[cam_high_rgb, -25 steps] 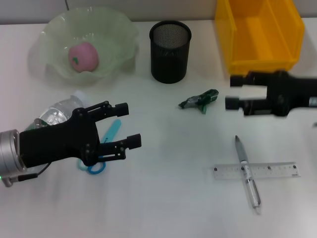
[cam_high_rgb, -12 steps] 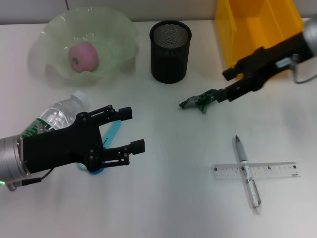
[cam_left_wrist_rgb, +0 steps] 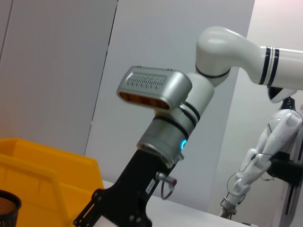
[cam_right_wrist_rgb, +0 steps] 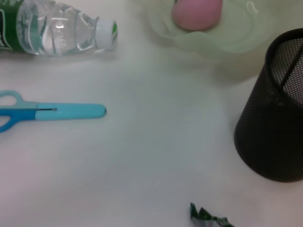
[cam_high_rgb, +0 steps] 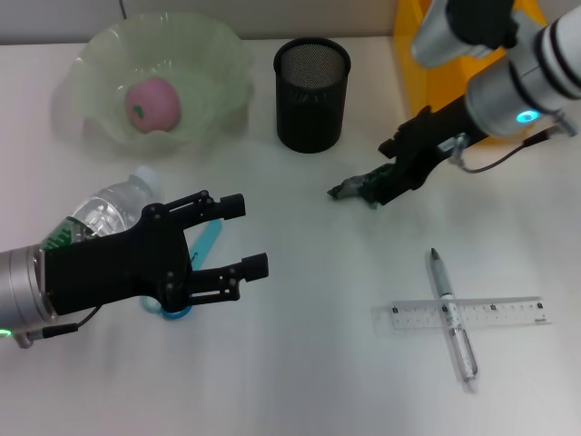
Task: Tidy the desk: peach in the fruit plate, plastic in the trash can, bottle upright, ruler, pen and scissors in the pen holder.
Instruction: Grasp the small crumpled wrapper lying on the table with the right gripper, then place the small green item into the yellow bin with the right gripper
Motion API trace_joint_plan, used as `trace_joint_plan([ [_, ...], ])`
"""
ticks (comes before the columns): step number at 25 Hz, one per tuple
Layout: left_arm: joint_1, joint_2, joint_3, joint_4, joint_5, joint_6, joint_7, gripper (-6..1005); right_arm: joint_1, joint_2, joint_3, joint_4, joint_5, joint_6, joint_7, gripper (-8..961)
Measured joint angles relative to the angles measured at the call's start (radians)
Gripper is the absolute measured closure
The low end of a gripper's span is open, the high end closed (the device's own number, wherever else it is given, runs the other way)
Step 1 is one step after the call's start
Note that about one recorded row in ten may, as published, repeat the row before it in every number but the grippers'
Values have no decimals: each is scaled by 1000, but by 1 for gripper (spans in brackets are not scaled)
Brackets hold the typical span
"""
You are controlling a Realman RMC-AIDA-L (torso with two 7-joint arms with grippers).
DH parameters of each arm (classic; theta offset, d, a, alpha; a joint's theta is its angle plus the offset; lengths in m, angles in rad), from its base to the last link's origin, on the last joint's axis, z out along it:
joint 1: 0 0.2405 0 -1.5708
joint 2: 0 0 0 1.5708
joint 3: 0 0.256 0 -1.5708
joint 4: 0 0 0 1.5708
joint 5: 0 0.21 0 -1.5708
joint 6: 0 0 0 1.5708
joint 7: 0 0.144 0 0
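A pink peach (cam_high_rgb: 152,103) lies in the pale green fruit plate (cam_high_rgb: 91,54). A crumpled green plastic wrapper (cam_high_rgb: 357,189) lies on the desk, and my right gripper (cam_high_rgb: 388,173) is open with its fingers right at it. The wrapper also shows in the right wrist view (cam_right_wrist_rgb: 208,217). The water bottle (cam_high_rgb: 109,207) lies on its side. Blue scissors (cam_high_rgb: 201,243) lie beside it, partly hidden under my open, empty left gripper (cam_high_rgb: 247,234). A pen (cam_high_rgb: 452,313) lies across a clear ruler (cam_high_rgb: 495,313). The black mesh pen holder (cam_high_rgb: 311,94) stands upright.
A yellow bin (cam_high_rgb: 436,82) stands at the back right, behind my right arm. The right wrist view shows the bottle (cam_right_wrist_rgb: 52,28), the scissors (cam_right_wrist_rgb: 47,112), the peach (cam_right_wrist_rgb: 196,12) and the pen holder (cam_right_wrist_rgb: 274,123). The left wrist view shows the right arm (cam_left_wrist_rgb: 165,123).
My right arm has swung left and down from in front of the yellow bin to the plastic wrapper. My left gripper has drifted slightly right, still open.
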Motion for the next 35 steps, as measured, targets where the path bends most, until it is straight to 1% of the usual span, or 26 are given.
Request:
trace_joint_plan([
  [1, 0, 0, 0, 0, 0, 0, 0, 160, 2, 0, -33, 30, 19, 49, -4, 283],
  [3, -1, 0, 0, -1, -1, -1, -1, 160, 2, 0, -45, 38, 21, 64, -5, 284],
  [7, -4, 2, 0, 3, -2, -2, -2, 161, -3, 0, -124, 74, 51, 161, -8, 286],
  [10, -4, 3, 0, 4, -3, -2, -3, 161, -4, 0, -143, 89, 68, 182, -14, 287],
  [22, -7, 8, 0, 8, -3, 0, -3, 161, 5, 2, -155, 143, 83, 220, -21, 293],
  [27, -9, 7, 0, 9, -5, 4, -4, 162, 5, 1, -156, 143, 82, 221, -19, 296],
  [30, -12, 7, 0, 9, -4, 7, -4, 162, 4, 1, -157, 143, 83, 218, -16, 529],
  [35, -13, 7, 0, 9, -6, 13, -4, 162, 0, 1, -148, 139, 84, 185, -13, 779],
])
